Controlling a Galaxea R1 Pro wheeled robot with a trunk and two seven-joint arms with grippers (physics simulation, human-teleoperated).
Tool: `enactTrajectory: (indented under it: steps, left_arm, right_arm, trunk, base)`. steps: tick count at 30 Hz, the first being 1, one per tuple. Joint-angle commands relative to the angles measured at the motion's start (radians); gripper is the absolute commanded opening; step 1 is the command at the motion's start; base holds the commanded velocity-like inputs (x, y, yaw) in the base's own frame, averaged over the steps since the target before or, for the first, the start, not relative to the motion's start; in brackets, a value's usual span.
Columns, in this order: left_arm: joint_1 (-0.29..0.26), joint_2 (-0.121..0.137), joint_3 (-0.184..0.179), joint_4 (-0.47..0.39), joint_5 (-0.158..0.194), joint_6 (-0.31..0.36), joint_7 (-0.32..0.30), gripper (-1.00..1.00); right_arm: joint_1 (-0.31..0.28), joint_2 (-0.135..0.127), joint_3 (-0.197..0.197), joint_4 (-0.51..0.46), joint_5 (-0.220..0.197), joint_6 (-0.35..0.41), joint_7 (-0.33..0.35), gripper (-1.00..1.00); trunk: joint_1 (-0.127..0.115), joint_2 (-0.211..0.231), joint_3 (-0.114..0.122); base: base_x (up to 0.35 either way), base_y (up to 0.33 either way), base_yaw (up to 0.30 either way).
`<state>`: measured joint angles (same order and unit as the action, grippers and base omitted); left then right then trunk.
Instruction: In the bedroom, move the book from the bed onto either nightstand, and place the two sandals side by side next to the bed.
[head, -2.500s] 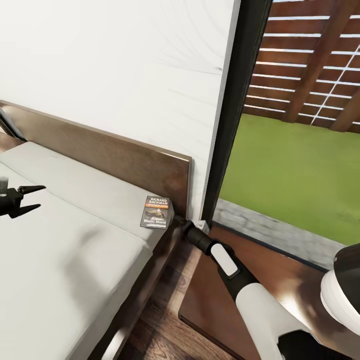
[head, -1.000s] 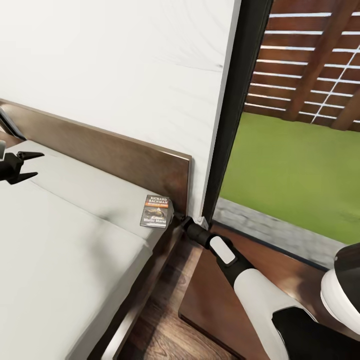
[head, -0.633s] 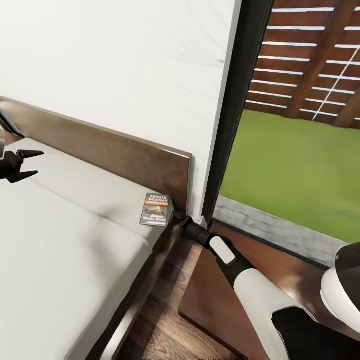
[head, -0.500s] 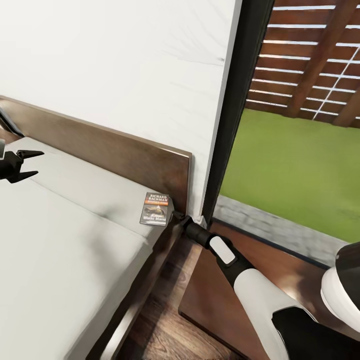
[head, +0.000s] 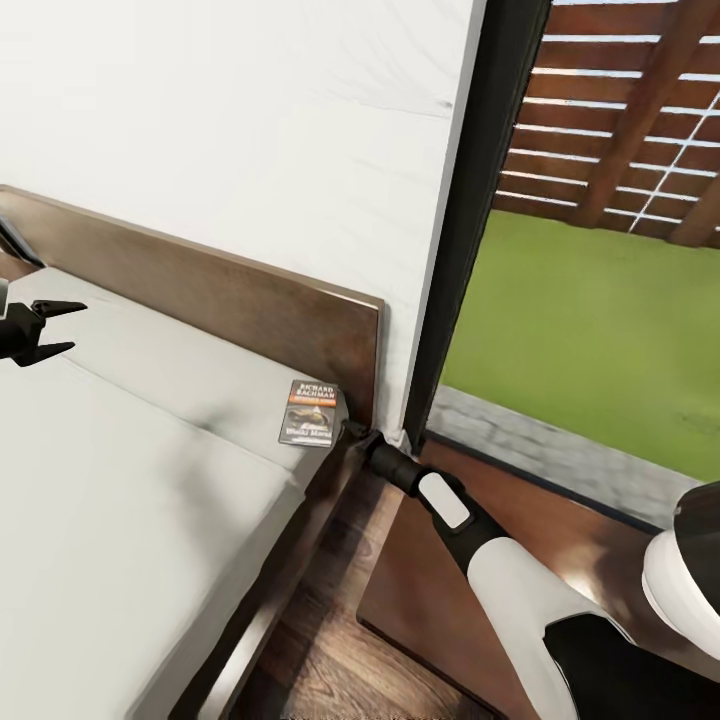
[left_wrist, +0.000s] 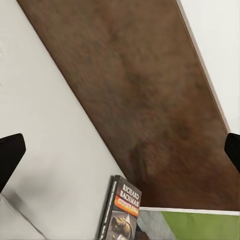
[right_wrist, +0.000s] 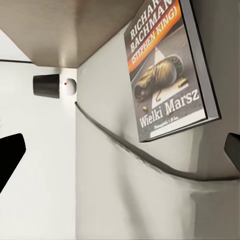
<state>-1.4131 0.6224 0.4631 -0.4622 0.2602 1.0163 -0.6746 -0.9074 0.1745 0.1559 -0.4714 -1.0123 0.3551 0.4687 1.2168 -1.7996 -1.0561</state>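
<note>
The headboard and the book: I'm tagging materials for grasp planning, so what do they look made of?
The headboard looks like dark brown wood, satin finish, with faint mottled grain. The book looks like a thin paperback: printed, slightly glossy cover, paper page edges visible along its side.

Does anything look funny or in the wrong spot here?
Only the book: it lies right at the mattress corner by the headboard of the bed, not on the nightstand. Nothing looks spilled or broken.

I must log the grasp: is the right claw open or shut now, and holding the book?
Open, holding nothing. The right claw has its fingertips far apart at both frame edges, and the book lies flat on the mattress ahead.
</note>
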Motion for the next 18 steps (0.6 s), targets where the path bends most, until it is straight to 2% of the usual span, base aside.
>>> enactTrajectory:
  steps: [1,18]
  left_arm:
    - [-0.001,0.000,0.005,0.000,-0.007,0.004,-0.006,1.00]
    - [-0.001,0.000,0.005,-0.001,-0.007,0.004,-0.006,1.00]
  right_arm:
    - [-0.001,0.000,0.003,0.000,-0.006,0.004,0.002,1.00]
    - [-0.001,0.000,0.018,-0.006,-0.008,0.001,0.004,1.00]
  trunk:
    - [0.000,0.000,-0.002]
    - [0.000,0.000,-0.028]
  base:
    - [0.000,0.000,0.000]
    - [0.000,0.000,0.000]
